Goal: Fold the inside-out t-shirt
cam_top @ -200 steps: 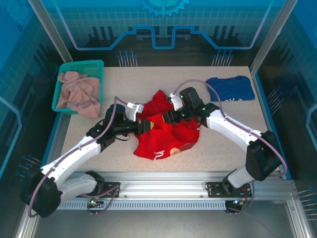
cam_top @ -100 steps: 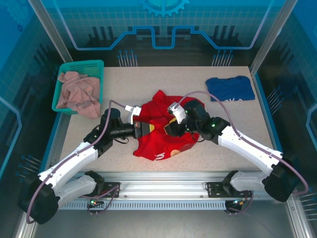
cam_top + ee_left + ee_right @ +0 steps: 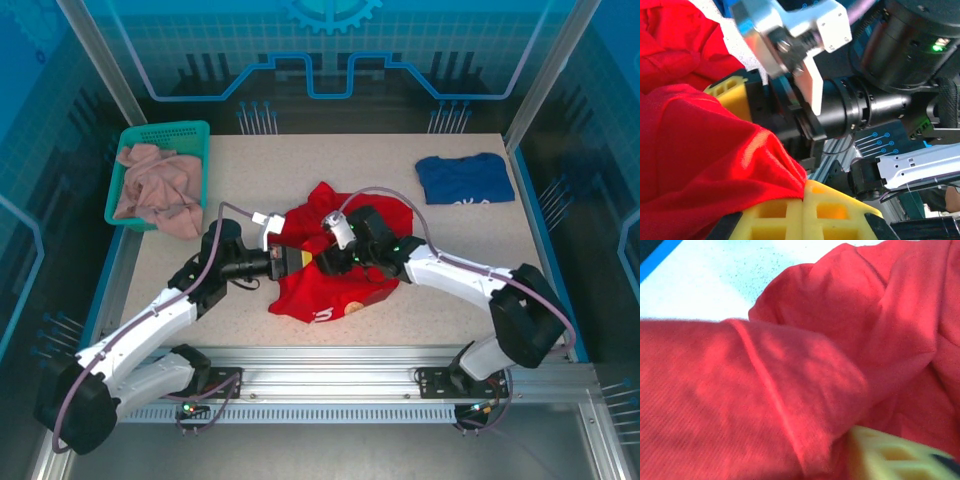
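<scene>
1. The inside-out t-shirt [image 3: 330, 295], red, is found crumpled at the middle of the table [image 3: 450, 300], between the two arms.
2. The left gripper [image 3: 292, 260] is seen with jaws clamped together on a fold of the shirt's left part.
3. The right gripper [image 3: 326, 262] is set on the shirt just beside it; red cloth is draped over one yellow finger [image 3: 890, 455], and whether its jaws are apart or together cannot be told.
4. A dark blue t-shirt [image 3: 465, 178] is laid flat at the far right.
5. A green basket [image 3: 160, 132] at the far left is filled with a pinkish garment [image 3: 155, 190].

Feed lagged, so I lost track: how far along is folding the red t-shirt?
Nothing looks folded yet: the inside-out t-shirt lies in a crumpled heap. In hand: the left gripper is shut on a pinch of its cloth, and the right gripper sits in the fabric beside it, grip unclear. Left: spreading it flat, then every fold.
</scene>
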### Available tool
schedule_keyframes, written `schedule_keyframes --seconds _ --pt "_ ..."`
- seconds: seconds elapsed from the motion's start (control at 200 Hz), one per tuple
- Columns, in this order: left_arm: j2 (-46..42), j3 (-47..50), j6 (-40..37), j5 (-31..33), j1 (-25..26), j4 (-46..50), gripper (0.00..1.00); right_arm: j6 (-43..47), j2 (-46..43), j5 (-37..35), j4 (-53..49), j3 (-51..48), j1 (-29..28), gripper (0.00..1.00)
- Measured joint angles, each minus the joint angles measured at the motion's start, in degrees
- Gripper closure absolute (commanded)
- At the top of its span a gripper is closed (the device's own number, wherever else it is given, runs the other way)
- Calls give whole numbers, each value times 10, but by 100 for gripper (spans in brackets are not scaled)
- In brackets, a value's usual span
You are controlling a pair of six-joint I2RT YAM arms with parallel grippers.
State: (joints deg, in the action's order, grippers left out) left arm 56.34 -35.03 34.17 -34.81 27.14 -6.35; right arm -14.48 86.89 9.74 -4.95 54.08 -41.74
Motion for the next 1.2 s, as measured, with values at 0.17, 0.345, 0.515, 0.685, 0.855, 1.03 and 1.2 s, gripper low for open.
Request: schedule_keyframes --seconds 0.17,0.345,0.515,0.685,0.855,1.03,1.2 --pt "-22 1 -12 70 -7 46 100 -2 -21 89 15 -2 25 100" --pt "-26 0 -46 192 -12 113 89 -5 -107 235 34 -34 85 100" --pt "-9 -18 -85 238 -13 152 68 -17 -130 319 46 -63 99 100" --pt "-25 -21 -108 247 -8 178 48 -26 -125 350 53 -65 115 100" --pt "-84 -23 -136 284 55 193 46 -29 -114 353 49 -60 118 100" --pt "-64 -59 -189 310 134 210 47 -32 -112 349 45 -57 118 100" --pt "28 -103 -224 311 143 220 58 -35 -111 346 45 -57 118 100"
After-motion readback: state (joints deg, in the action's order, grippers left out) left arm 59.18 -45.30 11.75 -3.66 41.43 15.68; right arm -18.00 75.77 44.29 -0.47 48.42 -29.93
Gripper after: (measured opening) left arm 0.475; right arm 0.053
